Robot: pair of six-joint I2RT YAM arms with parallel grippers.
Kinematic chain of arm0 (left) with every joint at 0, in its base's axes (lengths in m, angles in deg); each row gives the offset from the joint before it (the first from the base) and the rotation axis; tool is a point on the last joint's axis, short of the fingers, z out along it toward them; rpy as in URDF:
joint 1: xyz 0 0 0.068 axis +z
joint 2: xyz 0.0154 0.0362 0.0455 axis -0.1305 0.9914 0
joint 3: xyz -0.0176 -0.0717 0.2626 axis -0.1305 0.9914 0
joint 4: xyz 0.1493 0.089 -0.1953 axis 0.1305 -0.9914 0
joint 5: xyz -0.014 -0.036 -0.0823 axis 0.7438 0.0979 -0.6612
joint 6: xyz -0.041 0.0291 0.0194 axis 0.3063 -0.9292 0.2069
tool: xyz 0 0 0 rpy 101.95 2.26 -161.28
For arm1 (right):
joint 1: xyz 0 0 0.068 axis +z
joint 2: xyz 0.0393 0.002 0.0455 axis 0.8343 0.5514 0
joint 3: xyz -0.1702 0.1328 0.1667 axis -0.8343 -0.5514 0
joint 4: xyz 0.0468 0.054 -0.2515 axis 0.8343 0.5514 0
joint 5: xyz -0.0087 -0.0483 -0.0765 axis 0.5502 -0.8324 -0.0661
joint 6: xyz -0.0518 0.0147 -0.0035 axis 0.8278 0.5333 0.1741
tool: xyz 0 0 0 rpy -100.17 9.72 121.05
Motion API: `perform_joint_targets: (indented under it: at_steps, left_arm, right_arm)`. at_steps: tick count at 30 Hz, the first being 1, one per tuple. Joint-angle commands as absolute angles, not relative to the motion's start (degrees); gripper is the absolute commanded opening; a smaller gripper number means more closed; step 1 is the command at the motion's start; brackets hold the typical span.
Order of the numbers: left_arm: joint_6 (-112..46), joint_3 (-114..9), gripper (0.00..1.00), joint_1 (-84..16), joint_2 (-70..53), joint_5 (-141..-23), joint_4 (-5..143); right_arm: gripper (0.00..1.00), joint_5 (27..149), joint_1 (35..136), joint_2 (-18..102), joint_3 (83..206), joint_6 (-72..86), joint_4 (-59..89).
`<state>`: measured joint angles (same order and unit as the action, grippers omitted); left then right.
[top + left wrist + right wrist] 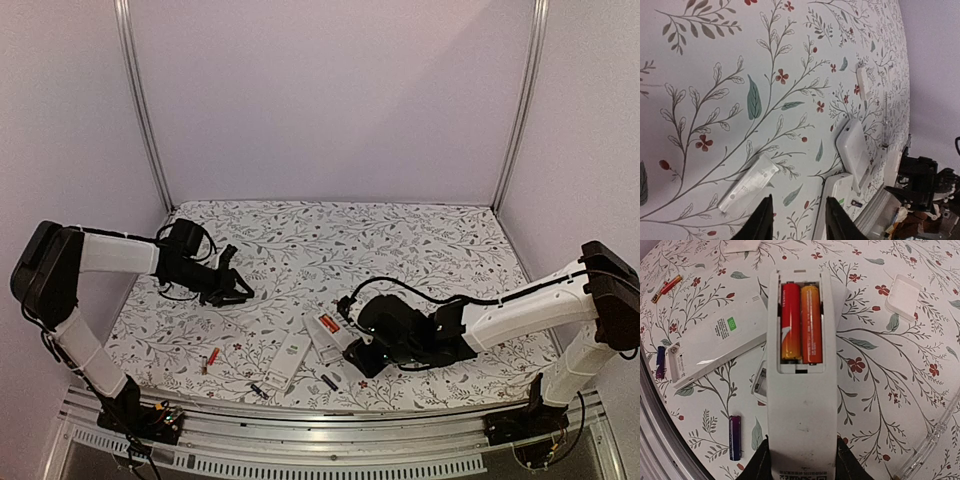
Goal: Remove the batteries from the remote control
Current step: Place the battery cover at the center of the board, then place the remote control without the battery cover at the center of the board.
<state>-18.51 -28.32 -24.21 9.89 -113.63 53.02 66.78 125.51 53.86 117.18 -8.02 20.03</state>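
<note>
Clamped on the near end of the white remote control (800, 405), the right end effector (800, 457) presents two red-orange batteries (800, 322) seated inside, cover off, so setting the remote down probably comes next, the left end effector's fingers standing apart.

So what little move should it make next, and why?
Probably set the remote down on the table and let go: the right gripper grips the remote, whose open compartment shows two red-orange batteries inside.
</note>
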Motion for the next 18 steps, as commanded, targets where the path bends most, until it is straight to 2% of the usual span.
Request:
perform_joint_targets:
  at_steps: [1, 5, 8, 13, 18]
  left_arm:
    - [-19.8, -30.1, 0.44, -24.7, 9.2, -107.8, 50.2]
    - [-20.0, -30.5, 0.65, -25.6, 6.3, -102.5, 49.4]
    - [-20.3, -30.9, 0.73, -28.5, 2.7, -96.6, 49.3]
    - [-19.1, -30.3, 0.76, -35.6, -2.6, -88.8, 51.1]
    - [-17.0, -28.8, 0.77, -37.5, -4.5, -88.8, 52.6]
  right_arm:
    - [0.12, 65.5, 125.4, 52.2, 116.5, -8.8, 18.0]
    - [0.13, 65.2, 125.2, 52.1, 116.6, -9.6, 18.0]
    - [0.13, 64.8, 124.7, 51.9, 116.8, -11.0, 18.0]
    - [0.13, 62.3, 124.5, 52.4, 119.3, -16.2, 22.9]
    - [0.13, 60.6, 124.4, 52.8, 119.7, -28.9, 31.8]
